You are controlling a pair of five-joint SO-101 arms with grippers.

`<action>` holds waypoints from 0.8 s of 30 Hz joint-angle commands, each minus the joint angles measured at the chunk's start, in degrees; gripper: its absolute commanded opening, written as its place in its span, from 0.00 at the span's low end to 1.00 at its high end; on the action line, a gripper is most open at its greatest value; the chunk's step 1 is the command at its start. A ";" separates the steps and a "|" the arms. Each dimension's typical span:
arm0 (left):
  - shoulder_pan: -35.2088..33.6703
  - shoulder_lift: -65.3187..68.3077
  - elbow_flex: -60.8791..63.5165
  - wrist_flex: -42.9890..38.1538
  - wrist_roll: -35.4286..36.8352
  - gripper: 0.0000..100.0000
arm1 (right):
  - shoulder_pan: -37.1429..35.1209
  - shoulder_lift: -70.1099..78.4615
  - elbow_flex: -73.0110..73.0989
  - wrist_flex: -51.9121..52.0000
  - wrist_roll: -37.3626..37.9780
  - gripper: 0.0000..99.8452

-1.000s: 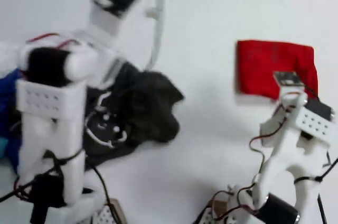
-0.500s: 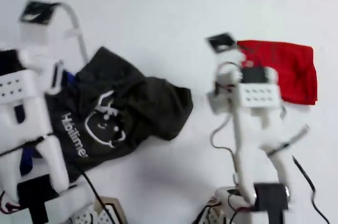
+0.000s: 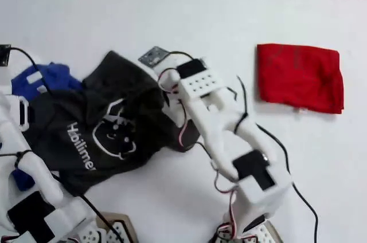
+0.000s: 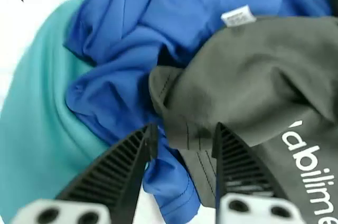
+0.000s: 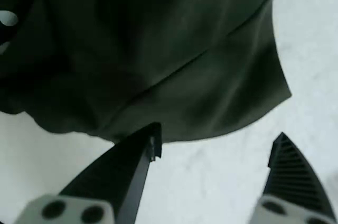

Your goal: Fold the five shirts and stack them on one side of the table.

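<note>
White table point(image 3: 229, 14) holds red shirt point(image 3: 299, 77), black shirt point(image 3: 129, 108).

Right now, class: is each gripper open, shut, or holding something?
Left gripper: open, holding nothing.
Right gripper: open, holding nothing.

Robotics lab bench, likely: plain white tabletop point(image 3: 172, 14), white plastic robot arm point(image 3: 221, 125), exposed red wiring point(image 3: 182, 133) (hobby-grade rig).

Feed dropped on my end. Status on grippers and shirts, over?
Left gripper open over edge of dark shirt. Right gripper open at its opposite edge. It lies crumpled, partly on blue shirt; red shirt folded, apart.
</note>
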 commanded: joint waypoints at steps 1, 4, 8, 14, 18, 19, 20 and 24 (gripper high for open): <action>-0.62 -1.41 -0.22 -1.05 -0.44 0.19 | -0.57 6.11 -5.89 -0.66 -0.53 0.33; -0.62 -1.41 -0.22 -1.05 -0.44 0.19 | -0.66 12.44 -9.23 -0.31 -0.53 0.33; -0.62 -1.41 -0.22 -1.05 -0.44 0.19 | -0.48 18.42 -11.43 -0.13 -0.26 0.24; -0.62 -1.41 -0.13 -1.05 -0.44 0.19 | 1.80 20.26 -11.52 -0.31 -0.53 0.04; -0.35 -1.41 -0.13 -1.05 -0.44 0.19 | 5.67 18.15 -12.31 1.27 -0.35 0.02; -0.26 -1.41 -0.13 -1.05 -0.44 0.19 | 6.90 16.92 -12.31 2.07 -0.26 0.02; -0.18 -1.41 -0.13 -1.05 -0.35 0.19 | 8.31 15.34 -12.31 2.68 0.00 0.02; 1.93 -1.41 -0.13 -0.97 -0.35 0.19 | 15.43 7.78 -12.31 5.14 1.14 0.02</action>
